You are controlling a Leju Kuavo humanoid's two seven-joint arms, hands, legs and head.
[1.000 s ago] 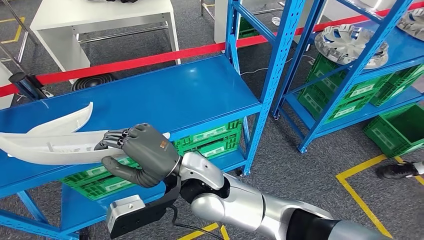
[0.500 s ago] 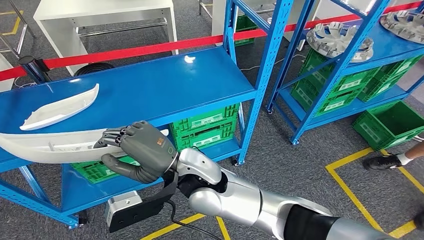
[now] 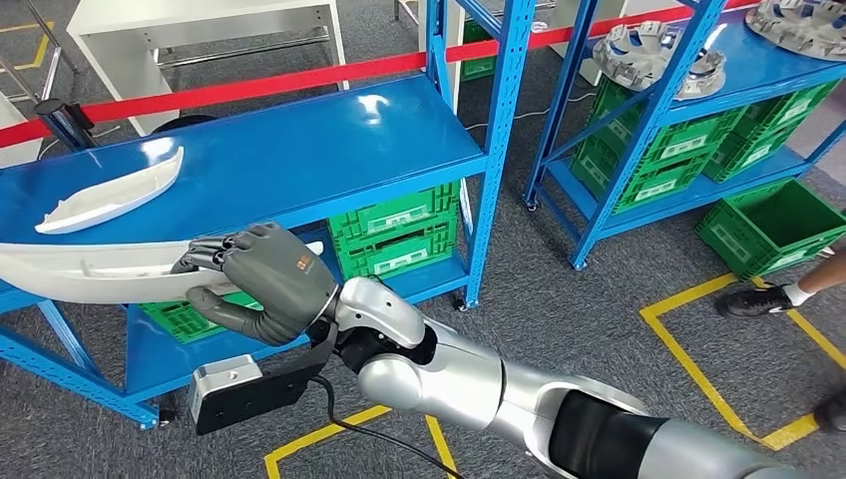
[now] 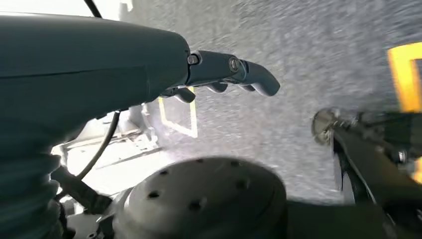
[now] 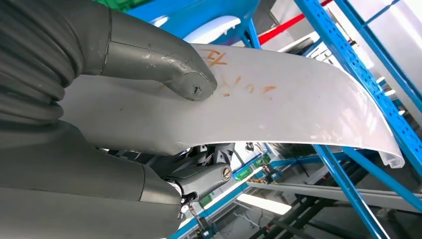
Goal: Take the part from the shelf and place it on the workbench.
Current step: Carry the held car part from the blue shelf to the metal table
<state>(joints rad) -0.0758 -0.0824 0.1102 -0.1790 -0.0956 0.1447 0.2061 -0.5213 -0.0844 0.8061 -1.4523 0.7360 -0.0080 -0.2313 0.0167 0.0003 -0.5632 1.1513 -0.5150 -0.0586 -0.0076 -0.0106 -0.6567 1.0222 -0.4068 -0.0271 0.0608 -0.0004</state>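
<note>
- Right robot hand (image 3: 261,289) clamped on the long white part (image 3: 90,271), held off the front edge of the blue shelf (image 3: 299,165)
- Left robot hand (image 4: 219,74) hanging loose, fingers apart, gripping nothing
- Carry step under way; next, turning toward the worktop and setting down level

Bare blue shelf top (image 3: 329,150) lies open — the upright post (image 3: 496,130) and second white part (image 3: 110,195) flank it.
</note>
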